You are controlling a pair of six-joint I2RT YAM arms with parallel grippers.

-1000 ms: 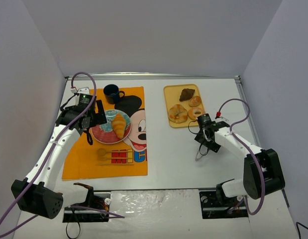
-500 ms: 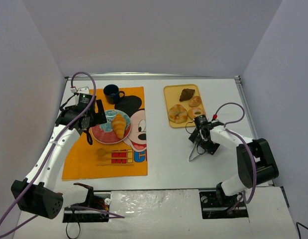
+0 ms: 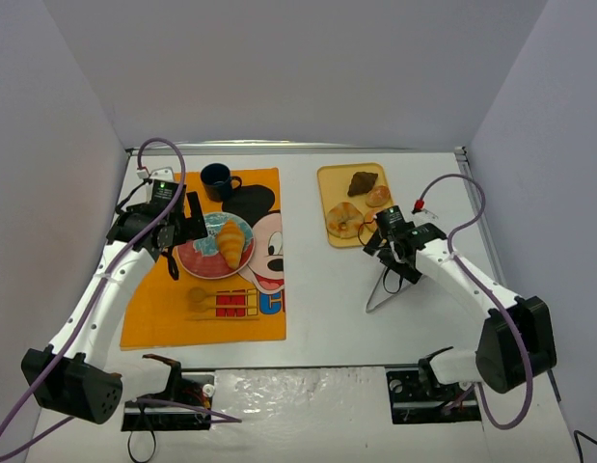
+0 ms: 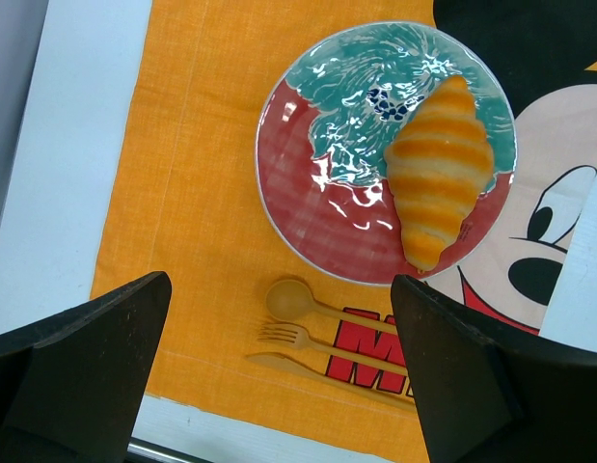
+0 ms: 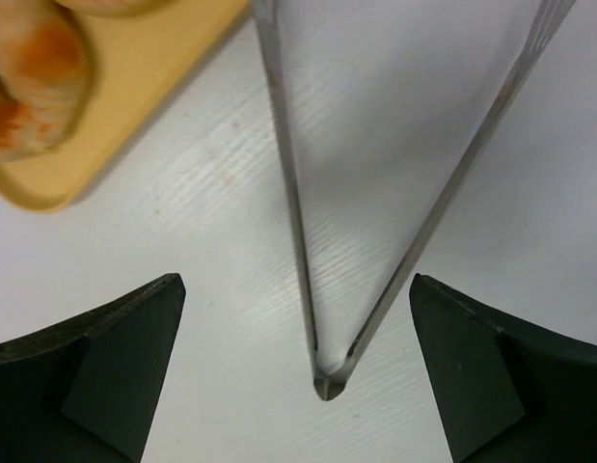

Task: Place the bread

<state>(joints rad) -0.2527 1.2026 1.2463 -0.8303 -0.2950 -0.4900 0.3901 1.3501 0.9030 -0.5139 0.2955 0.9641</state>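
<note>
The croissant [image 3: 230, 241] lies on the red and teal plate [image 3: 197, 260], on the orange placemat; the left wrist view shows the croissant [image 4: 438, 183] on the right half of the plate [image 4: 317, 212]. My left gripper [image 3: 187, 241] hovers at the plate's left side, open and empty [image 4: 281, 289]. Metal tongs [image 3: 383, 289] lie spread in a V on the white table. My right gripper [image 3: 402, 262] is above them, open [image 5: 298, 289], with the tongs [image 5: 327, 376] between the fingers and touching neither.
A yellow tray [image 3: 327, 183] at the back right holds ring doughnuts [image 3: 344, 220] and a dark chocolate pastry [image 3: 362, 181]; its corner shows in the right wrist view [image 5: 115, 106]. A dark mug [image 3: 217, 179] stands behind the plate. A wooden spoon, fork and knife [image 4: 317, 333] lie in front of the plate.
My right gripper has moved back toward the tray, and the tongs now lie spread wider on the table. The left arm and croissant have not moved.
</note>
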